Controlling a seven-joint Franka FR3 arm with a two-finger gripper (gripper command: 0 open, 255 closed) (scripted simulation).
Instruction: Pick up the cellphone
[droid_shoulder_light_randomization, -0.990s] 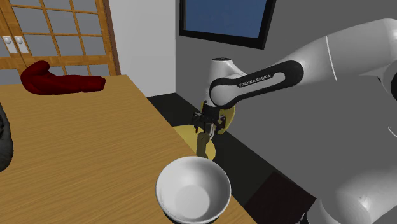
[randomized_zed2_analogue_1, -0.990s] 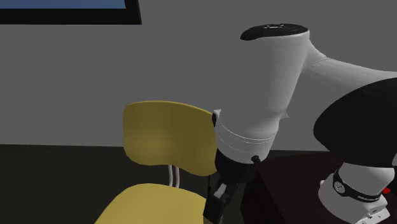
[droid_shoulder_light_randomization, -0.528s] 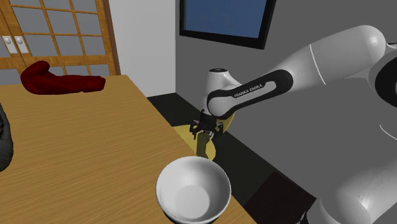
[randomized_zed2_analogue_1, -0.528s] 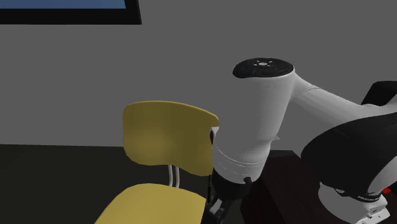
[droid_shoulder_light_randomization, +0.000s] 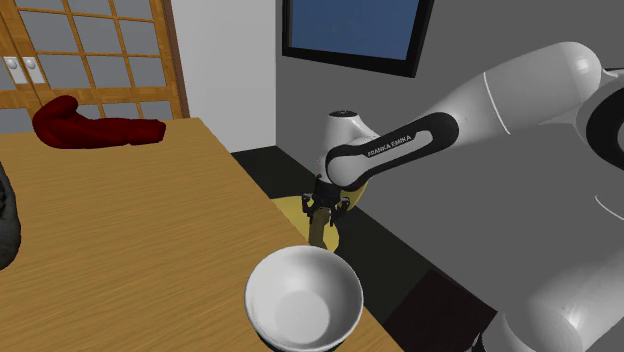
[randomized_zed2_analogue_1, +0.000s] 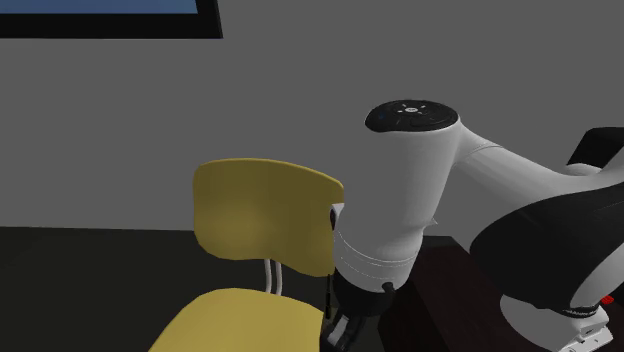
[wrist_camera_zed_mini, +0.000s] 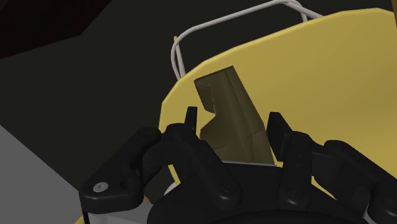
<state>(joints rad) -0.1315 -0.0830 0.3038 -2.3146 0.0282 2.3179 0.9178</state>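
Looking first at the shoulder view, the gripper (droid_shoulder_light_randomization: 325, 203) hangs beyond the long edge of the wooden table (droid_shoulder_light_randomization: 150, 220), low over a yellow chair (droid_shoulder_light_randomization: 287, 209). Under it a thin olive-brown strip, the cellphone (droid_shoulder_light_randomization: 319, 232), shows just past the rim of the white bowl (droid_shoulder_light_randomization: 304, 298) that stands near the table's edge. In the second exterior view the arm (randomized_zed2_analogue_1: 410, 190) bends down close beside the chair's back, and the black hand is just over the seat at the picture's lower border. In the wrist view the cellphone (wrist_camera_zed_mini: 232, 114) is between the two fingers (wrist_camera_zed_mini: 191, 119), with the yellow chair behind it. The jaws are spread, one at each long side of the phone. A thin gap seems to be there on both sides, so I judge it is not yet pinched, though the contact is hard to tell. By my judgement the approach is done and the hand is placed around the phone. What is left is to press the jaws on its sides and to lift it from the chair.
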